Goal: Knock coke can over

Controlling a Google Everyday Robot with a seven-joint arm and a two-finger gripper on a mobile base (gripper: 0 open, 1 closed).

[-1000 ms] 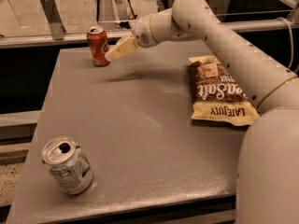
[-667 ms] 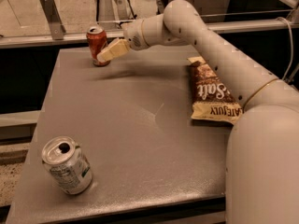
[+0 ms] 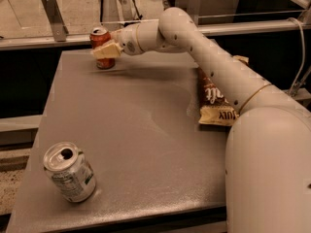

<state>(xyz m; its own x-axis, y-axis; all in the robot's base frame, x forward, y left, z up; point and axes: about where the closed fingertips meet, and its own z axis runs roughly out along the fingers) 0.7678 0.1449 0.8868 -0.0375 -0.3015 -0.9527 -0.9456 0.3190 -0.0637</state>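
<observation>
The coke can [image 3: 100, 39], red-orange with a silver top, stands at the far left corner of the grey table [image 3: 131, 130], upright. My gripper [image 3: 106, 50] reaches across from the right and its cream fingertips overlap the front of the can at mid height, touching it or very close to it. The can's lower part shows below the fingers [image 3: 108, 51].
A silver-white can [image 3: 69, 172] with green-and-black print stands upright near the front left corner. A brown snack bag [image 3: 216, 103] lies at the right edge, partly behind my arm [image 3: 214, 62]. A metal rail [image 3: 58, 40] and glass run behind the table.
My gripper has moved left from beside the coke can onto its front. The can still stands upright. The other can and the bag have not moved.
</observation>
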